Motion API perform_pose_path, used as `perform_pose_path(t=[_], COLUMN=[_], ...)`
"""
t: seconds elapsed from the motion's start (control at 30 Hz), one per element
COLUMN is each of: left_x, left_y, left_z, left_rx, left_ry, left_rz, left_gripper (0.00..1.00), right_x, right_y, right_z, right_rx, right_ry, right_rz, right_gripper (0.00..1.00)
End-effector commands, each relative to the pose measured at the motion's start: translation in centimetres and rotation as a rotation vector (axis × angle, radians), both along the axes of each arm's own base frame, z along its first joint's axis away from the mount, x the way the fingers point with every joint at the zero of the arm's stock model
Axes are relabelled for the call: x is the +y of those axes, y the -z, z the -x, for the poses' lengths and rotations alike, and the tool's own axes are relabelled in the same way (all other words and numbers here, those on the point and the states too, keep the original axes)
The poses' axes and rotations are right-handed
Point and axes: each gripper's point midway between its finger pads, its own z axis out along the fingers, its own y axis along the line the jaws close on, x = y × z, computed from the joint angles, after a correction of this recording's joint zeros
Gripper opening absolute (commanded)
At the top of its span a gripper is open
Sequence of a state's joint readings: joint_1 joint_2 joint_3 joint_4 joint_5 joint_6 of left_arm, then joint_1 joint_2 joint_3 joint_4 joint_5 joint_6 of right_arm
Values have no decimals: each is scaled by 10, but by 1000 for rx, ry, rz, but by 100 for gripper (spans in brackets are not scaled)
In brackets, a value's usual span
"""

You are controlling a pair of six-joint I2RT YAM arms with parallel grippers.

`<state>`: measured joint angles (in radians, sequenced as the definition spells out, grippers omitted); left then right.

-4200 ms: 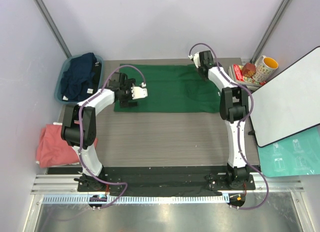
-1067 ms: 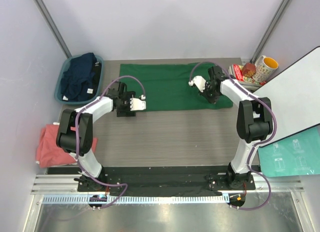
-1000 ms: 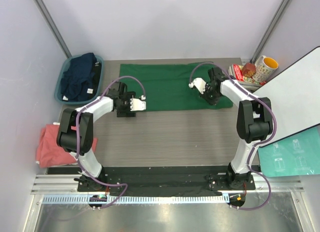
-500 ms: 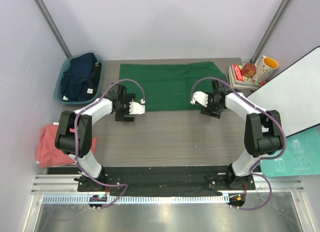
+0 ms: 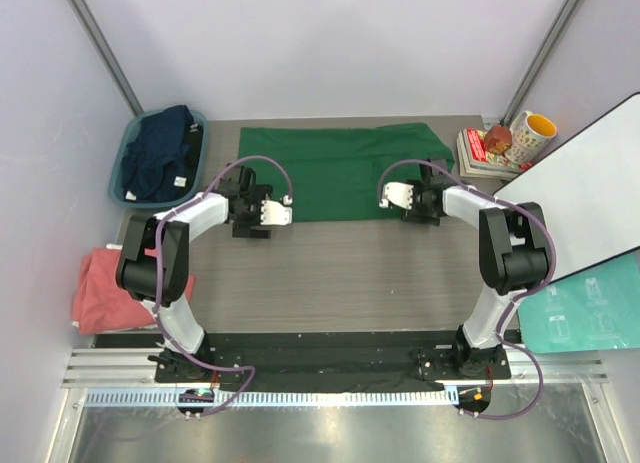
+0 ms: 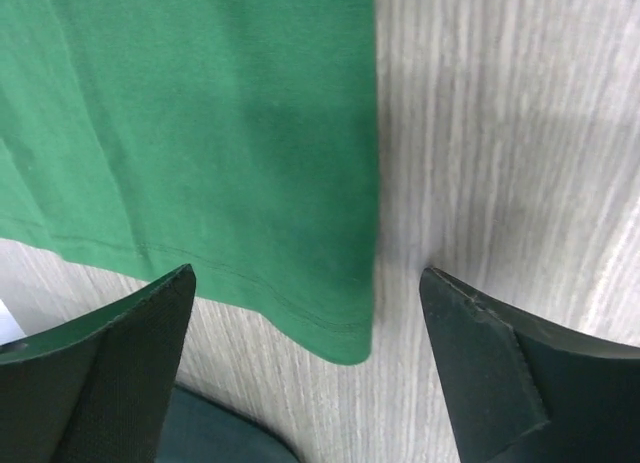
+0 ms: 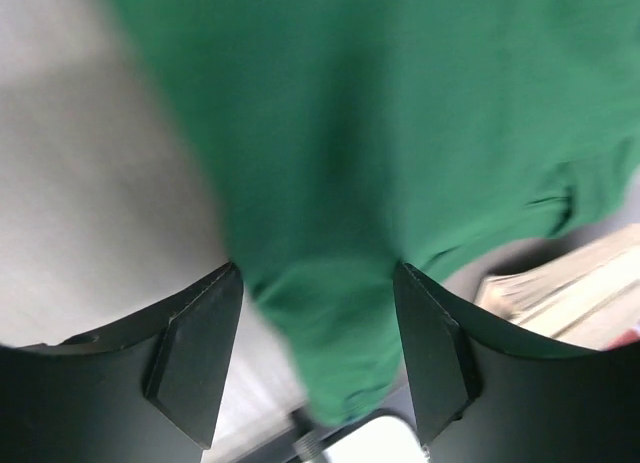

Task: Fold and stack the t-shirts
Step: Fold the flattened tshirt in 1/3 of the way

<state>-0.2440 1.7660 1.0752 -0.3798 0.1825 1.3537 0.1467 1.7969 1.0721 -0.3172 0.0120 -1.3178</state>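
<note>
— Where is the green t-shirt (image 5: 340, 168) found?
— It is laid flat at the far middle of the table (image 5: 340, 273).
— And the grippers?
— The left gripper (image 6: 305, 308) is spread wide over the near-left corner; the right gripper (image 7: 315, 313) is parted over the near-right edge.

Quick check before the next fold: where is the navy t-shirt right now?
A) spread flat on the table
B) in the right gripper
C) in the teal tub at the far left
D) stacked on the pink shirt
C: the navy t-shirt lies bunched inside the teal tub.
</note>
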Motion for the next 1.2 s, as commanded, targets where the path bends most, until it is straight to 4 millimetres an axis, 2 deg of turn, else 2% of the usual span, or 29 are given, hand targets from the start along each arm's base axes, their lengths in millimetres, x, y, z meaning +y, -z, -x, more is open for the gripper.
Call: perform_pose_path(t=[0.0,0.07,0.13,0.17,0.2,0.3,0.43,0.5,0.53,0.6,0.67,0.7,0.77,0.8,0.83,0.9,0.97,1.03,1.17], left_x=[3,2,3,3,3,5,10,14,14,17,16,18,17,18,18,18,17,16,16], left_y=[17,17,19,20,21,23,21,17,16,9,4,-1,-8,-8,-17,-19,-27,-30,-34], left_z=[6,9,16,17,21,30,46,62,69,88,101,112,126,141,146,167,180,198,221], left_rx=[59,77,111,118,131,163,211,246,259,283,295,307,324,366,352,400,407,440,485], left_ry=[17,21,19,19,21,24,14,14,18,20,19,19,22,21,26,45,67,109,176], left_rz=[-26,-27,-27,-26,-26,-29,-40,-48,-46,-40,-22,-17,3,4,12,23,33,35,34], left_gripper=[75,51,22,15,1,0,0,0,0,0,0,0,0,0,0,0,0,0,0], right_x=[0,-1,-2,-2,-3,-3,-1,4,5,6,7,7,8,8,8,10,11,12,12], right_y=[22,22,21,24,26,24,20,9,9,-2,-1,-11,-12,-20,-21,-27,-27,-34,-35], right_z=[-9,-6,-2,3,6,17,43,52,67,79,102,106,127,132,144,160,178,192,213], right_rx=[20,25,33,45,55,81,142,147,195,203,256,236,274,259,290,297,332,335,366], right_ry=[-14,-27,-43,-46,-49,-49,-56,-56,-59,-55,-62,-65,-75,-84,-97,-126,-165,-218,-278], right_rz=[-3,6,16,19,21,17,-6,-40,-46,-59,-63,-70,-75,-77,-73,-73,-66,-56,-38], right_gripper=[66,64,56,52,41,22,10,4,3,1,1,1,1,1,1,1,1,1,4])
